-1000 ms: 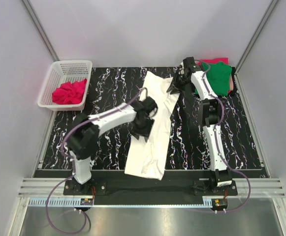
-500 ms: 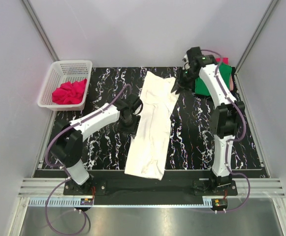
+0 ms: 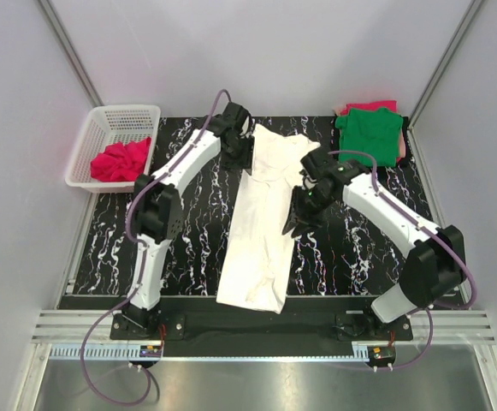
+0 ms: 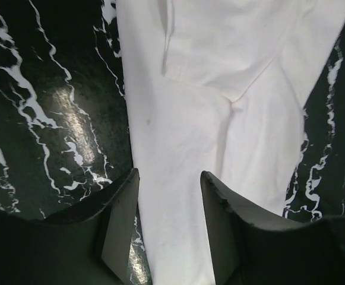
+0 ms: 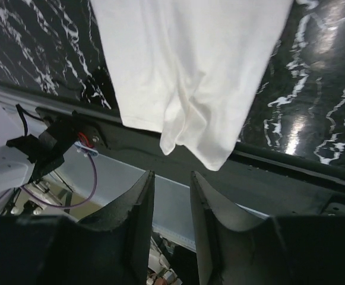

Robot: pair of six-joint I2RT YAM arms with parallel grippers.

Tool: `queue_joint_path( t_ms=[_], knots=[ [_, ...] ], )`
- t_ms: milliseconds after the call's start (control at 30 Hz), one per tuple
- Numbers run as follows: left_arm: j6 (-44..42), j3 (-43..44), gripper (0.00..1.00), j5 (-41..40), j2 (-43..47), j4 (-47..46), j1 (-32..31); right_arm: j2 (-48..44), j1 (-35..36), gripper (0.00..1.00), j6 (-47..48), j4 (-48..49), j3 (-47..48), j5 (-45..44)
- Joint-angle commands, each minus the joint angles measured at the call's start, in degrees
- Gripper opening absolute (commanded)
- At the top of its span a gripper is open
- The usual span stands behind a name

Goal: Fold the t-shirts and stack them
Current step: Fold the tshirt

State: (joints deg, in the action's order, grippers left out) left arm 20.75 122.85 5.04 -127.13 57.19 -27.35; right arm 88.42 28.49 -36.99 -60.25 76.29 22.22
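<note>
The white t-shirt [image 3: 261, 231], folded into a long strip, is laid down the middle of the marbled table [image 3: 188, 248]. Its far end is overhung by the left gripper [image 3: 239, 152], its right edge by the right gripper [image 3: 295, 218]; both pincers are seen parted and empty.

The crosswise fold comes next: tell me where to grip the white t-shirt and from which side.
Probably the far end's two corners, one pincer each, coming down at its left and right edges. The white t-shirt lies flat as a long narrow strip; the left pincer stands open by the far left corner.
</note>
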Motion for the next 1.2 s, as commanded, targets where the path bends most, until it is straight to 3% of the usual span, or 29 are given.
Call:
queue_joint_path(
  t_ms=[0,100,233,433,733,1167],
  knots=[
    [1.3,0.8,0.50,7.3,-3.7,1.4,-0.4,-2.1,4.6,0.38,-5.6,6.6,-2.5,3.4],
    [5.7,2.5,0.50,9.9,-4.6,-2.3,-0.3,-2.4,6.7,0.38,-7.2,8.5,-3.9,4.2],
    [9.8,15.4,0.53,13.2,-11.6,-2.5,-0.4,-3.1,9.3,0.38,-7.6,8.7,-5.2,2.2],
    [16.3,25.7,0.56,17.9,-18.9,-7.2,-0.2,-3.4,13.9,0.38,-10.6,12.7,-11.9,3.7],
    [17.5,23.8,0.56,18.4,-23.4,-11.7,0.6,-0.9,19.1,0.39,-12.8,14.1,-14.6,2.4],
    [17.8,24.3,0.53,18.0,-29.4,-15.2,2.5,7.2,20.2,0.38,-12.0,14.9,-16.3,0.9]
  ],
)
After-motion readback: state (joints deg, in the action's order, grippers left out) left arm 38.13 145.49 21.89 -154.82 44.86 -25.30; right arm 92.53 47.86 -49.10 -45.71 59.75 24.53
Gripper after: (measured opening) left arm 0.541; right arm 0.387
